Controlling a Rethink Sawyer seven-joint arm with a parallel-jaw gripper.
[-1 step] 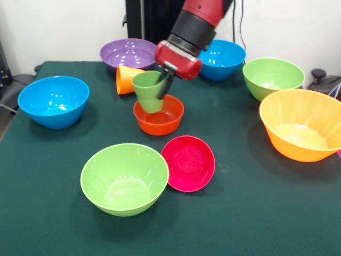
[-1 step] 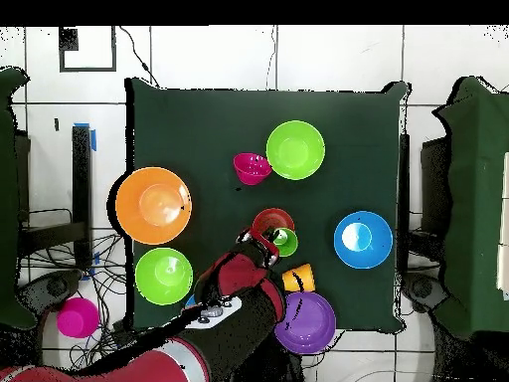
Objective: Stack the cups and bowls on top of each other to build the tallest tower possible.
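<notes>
My gripper point(image 1: 165, 84) is shut on the rim of the light green cup point(image 1: 147, 92), one finger inside it. The cup is tilted, and its base dips into the small orange-red bowl point(image 1: 159, 118). From overhead the gripper point(image 2: 268, 242) sits over the green cup point(image 2: 285, 240) and the orange-red bowl point(image 2: 270, 219). The orange cup point(image 1: 127, 79) lies on its side just behind, in front of the purple bowl point(image 1: 128, 52). A magenta bowl point(image 1: 189, 163) leans against a light green bowl point(image 1: 124, 178) near the front.
A blue bowl point(image 1: 53, 100) stands at the left and another blue bowl point(image 1: 222, 58) behind the arm. At the right are a green bowl point(image 1: 273, 77) and the large orange bowl point(image 1: 301, 125). A pink object point(image 2: 77, 316) lies off the table.
</notes>
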